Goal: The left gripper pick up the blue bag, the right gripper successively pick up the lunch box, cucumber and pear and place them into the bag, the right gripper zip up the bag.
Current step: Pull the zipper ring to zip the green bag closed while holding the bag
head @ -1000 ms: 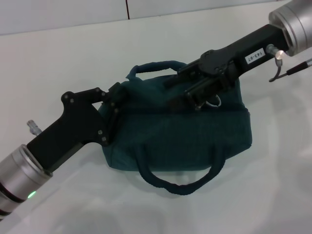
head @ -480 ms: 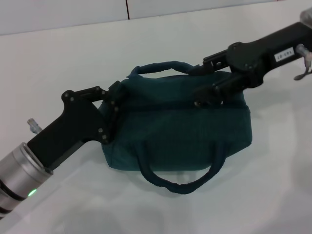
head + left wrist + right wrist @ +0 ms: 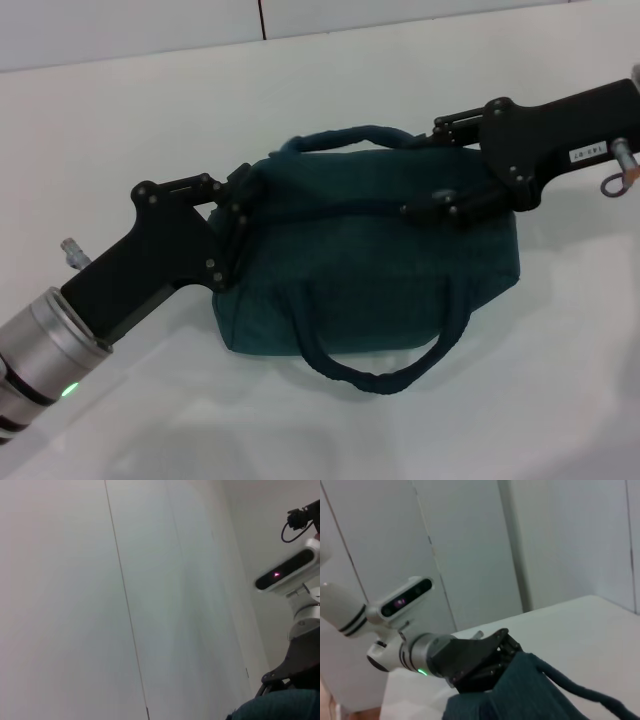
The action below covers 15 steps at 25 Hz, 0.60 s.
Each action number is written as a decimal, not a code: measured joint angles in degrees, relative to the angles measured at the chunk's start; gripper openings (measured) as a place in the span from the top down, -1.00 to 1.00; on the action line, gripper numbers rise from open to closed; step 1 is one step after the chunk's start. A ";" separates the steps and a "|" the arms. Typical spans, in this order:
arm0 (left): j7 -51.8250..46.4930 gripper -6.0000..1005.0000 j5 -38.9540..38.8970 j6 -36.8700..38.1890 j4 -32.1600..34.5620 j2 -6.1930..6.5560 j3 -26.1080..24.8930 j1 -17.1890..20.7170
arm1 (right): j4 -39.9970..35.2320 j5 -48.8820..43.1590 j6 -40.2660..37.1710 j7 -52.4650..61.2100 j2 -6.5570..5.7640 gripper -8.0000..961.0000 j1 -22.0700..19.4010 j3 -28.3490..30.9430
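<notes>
1. At nine o'clock on the white table, your left gripper reaches up from the seven o'clock corner and is pinched tight on the left end of the blue bag; the right wrist view shows the same clamp on the fabric.
2. Centre of the head view, you see the bag lying on the table, its top seam drawn together, one loop handle arching at twelve o'clock and the other sagging at six o'clock.
3. Toward two o'clock, your right gripper lies along the bag's top right edge, its fingers pressed against the fabric; they are wide apart.
</notes>
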 joint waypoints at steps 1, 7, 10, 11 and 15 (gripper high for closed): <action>-0.01 0.87 0.00 -0.04 0.00 0.00 0.00 -0.01 | -0.40 -0.06 0.22 -0.57 0.02 -0.66 -0.38 -0.08; -0.55 0.87 0.01 -0.60 0.00 0.00 -0.01 -0.41 | -0.72 -1.67 -1.40 -1.30 -0.17 -0.66 -0.64 0.24; -0.60 0.87 0.01 -0.60 -0.01 0.02 -0.01 -0.43 | -1.30 -0.50 -1.31 -4.12 0.60 -0.66 -1.55 4.16; -0.61 0.87 -0.02 -0.62 -0.04 0.04 -0.02 -0.45 | -1.48 0.25 -1.30 -5.14 0.92 -0.66 -1.91 5.65; -0.62 0.87 -0.04 -0.74 -0.05 0.07 -0.02 -0.65 | -3.12 5.21 -2.13 -11.42 2.67 -0.66 -4.86 11.03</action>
